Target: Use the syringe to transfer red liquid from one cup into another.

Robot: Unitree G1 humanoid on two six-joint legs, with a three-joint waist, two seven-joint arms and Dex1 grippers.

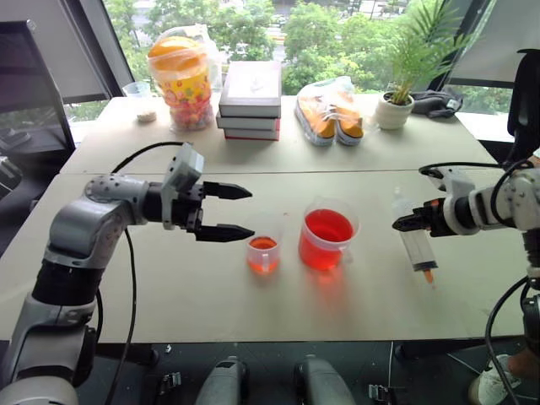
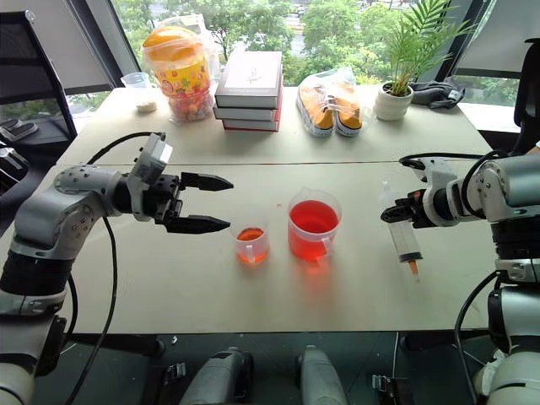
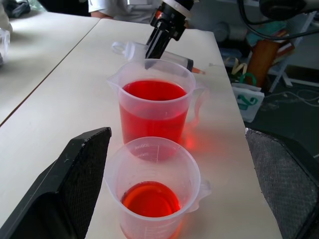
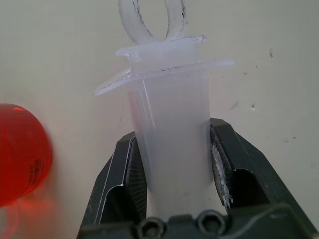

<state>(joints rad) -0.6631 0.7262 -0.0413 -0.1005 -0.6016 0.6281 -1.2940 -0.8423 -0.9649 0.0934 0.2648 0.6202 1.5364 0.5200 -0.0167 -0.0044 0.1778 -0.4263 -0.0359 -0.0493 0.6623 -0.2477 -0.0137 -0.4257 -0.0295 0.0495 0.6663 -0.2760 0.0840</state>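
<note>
The wide beaker of red liquid stands mid-table. Just left of it is the small narrow cup with a little red liquid at its bottom. My right gripper is shut on the barrel of the clear syringe, which lies about flat, nozzle toward the table's front edge, to the right of the beaker. In the right wrist view the syringe has its plunger pushed in. My left gripper is open, left of the small cup and well above its rim. Its fingers point toward the cups.
At the back of the table are a bag of snacks, a stack of books, bagged orange shoes, a potted plant and a small cup. The table's front edge runs well in front of the cups.
</note>
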